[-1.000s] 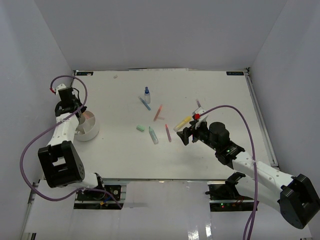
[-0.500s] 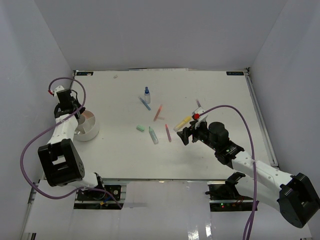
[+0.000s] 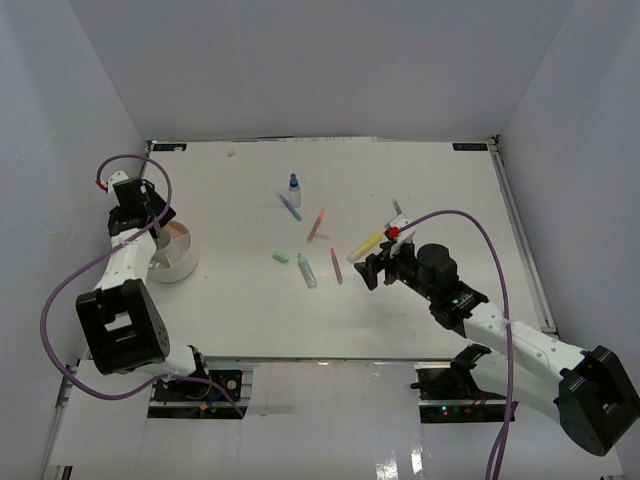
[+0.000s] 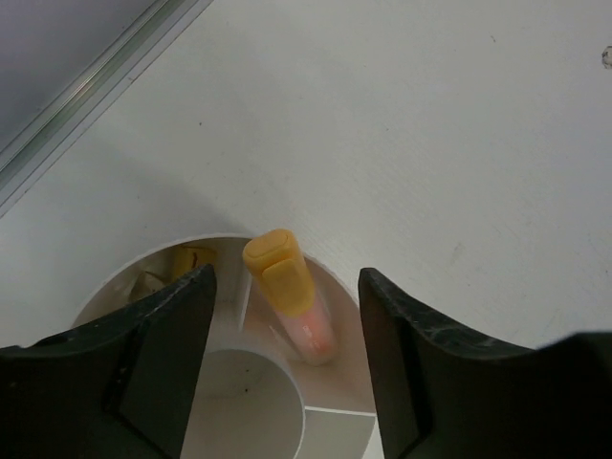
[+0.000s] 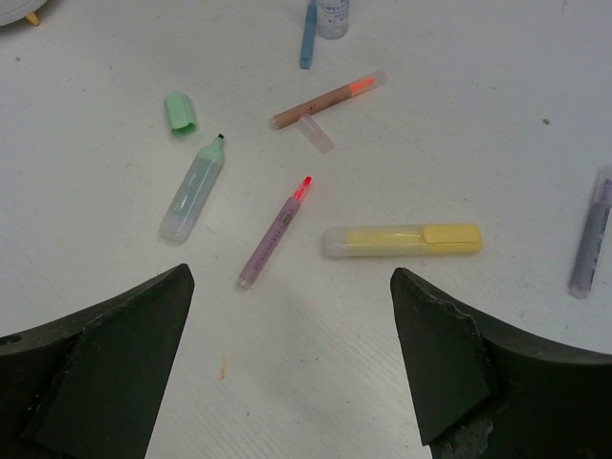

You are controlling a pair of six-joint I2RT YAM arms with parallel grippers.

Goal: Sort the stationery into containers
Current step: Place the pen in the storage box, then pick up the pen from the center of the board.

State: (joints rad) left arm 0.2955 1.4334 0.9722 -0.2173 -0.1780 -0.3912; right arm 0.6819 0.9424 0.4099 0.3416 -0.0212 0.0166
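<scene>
Left end effector [image 4: 287, 284] opening, fingers now apart, gripping nothing. Orange-capped marker [image 4: 290, 308] released, leaning directly below it in dish [image 3: 178, 272] compartment: one item sorted. Right end effector [image 5: 290, 277] hovering wide apart, empty, yellow highlighter [image 5: 402, 240] lying just ahead on table [image 5: 497, 115].

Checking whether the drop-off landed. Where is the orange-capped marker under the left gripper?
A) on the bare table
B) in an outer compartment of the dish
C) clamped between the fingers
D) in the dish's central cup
B: the orange-capped marker leans in an outer compartment of the dish, outside the central cup, and the left gripper stands open around it.
</scene>
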